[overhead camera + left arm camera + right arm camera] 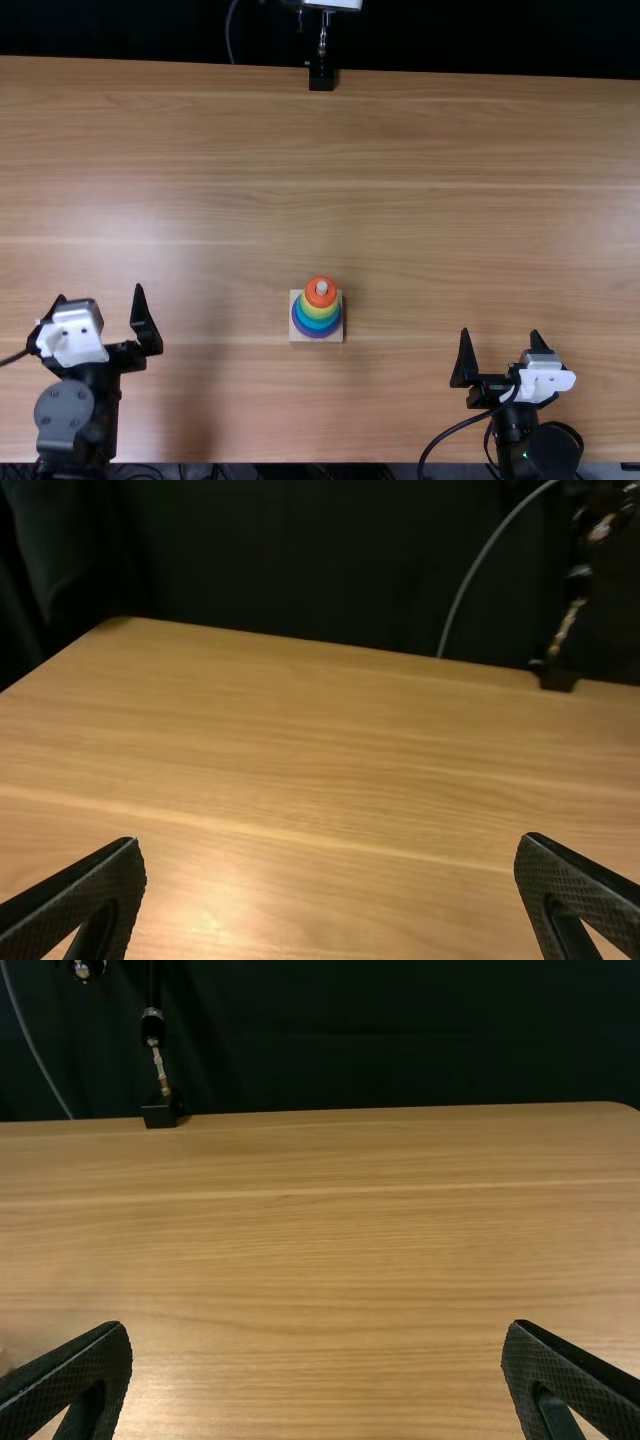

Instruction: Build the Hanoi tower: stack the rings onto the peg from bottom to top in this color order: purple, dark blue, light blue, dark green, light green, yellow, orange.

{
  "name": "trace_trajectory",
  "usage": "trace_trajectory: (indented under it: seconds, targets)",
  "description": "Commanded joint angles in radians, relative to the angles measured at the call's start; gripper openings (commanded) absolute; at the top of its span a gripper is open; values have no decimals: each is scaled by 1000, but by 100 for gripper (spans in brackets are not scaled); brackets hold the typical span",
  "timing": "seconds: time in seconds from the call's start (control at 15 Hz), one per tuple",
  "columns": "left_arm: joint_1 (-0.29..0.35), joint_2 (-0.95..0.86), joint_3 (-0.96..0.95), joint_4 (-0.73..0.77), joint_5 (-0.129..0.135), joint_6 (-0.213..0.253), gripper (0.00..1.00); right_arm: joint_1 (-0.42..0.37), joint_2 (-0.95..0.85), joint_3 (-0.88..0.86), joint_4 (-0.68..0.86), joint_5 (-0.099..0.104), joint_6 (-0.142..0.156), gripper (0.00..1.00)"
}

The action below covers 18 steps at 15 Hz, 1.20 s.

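In the top view, my left gripper (100, 292) stands open at the lower left and my right gripper (500, 331) open at the lower right, both away from the rings. Between them, rings are stacked around a peg (321, 287) on a square pale wooden base (297, 336). The orange ring (316, 297) is uppermost, above the yellow ring (320, 311). Bluish rings lie lower, with a purple ring (318, 334) at the bottom. In the left wrist view, the left gripper (330, 838) has widely parted fingers; the right gripper (316, 1325) looks the same in the right wrist view.
A black clamp foot (321, 78) of a stand sits at the far edge of the wooden table (450, 150). The stand's foot (557, 678) also appears in the left wrist view. A black cable (455, 429) loops beside the right arm.
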Motion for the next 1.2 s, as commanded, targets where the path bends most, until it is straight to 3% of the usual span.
trace_trajectory:
  seconds: [0.0,0.13,0.2,0.53,0.67,0.73,0.87,0.93,1.13]
  targets:
    - [14,-88,-87,14,95,4,100,-2,-12,-42,-65,11,-6,100]
    - [34,-171,-174,14,202,4,100,-6,-12,-42,-65,11,-6,100]
    - [44,-215,-211,14,224,4,100,-6,-12,-42,-65,11,-6,100]
    - [35,-370,-305,7,196,6,100,-2,-12,-42,-65,11,-6,100]
    - [44,-402,-305,-3,205,11,100,-2,-12,-42,-65,11,-6,100]
    - [46,-411,-305,-6,209,41,100,-6,-12,-42,-65,11,-6,100]
    - [44,-411,-305,-16,211,170,100,-6,-12,-42,-65,11,-6,100]
    - [44,-411,-305,-17,211,197,100,-6,-12,-42,-65,11,-6,100]
    - [44,-411,-305,-17,198,197,100,-2,-12,-42,-65,11,-6,100]
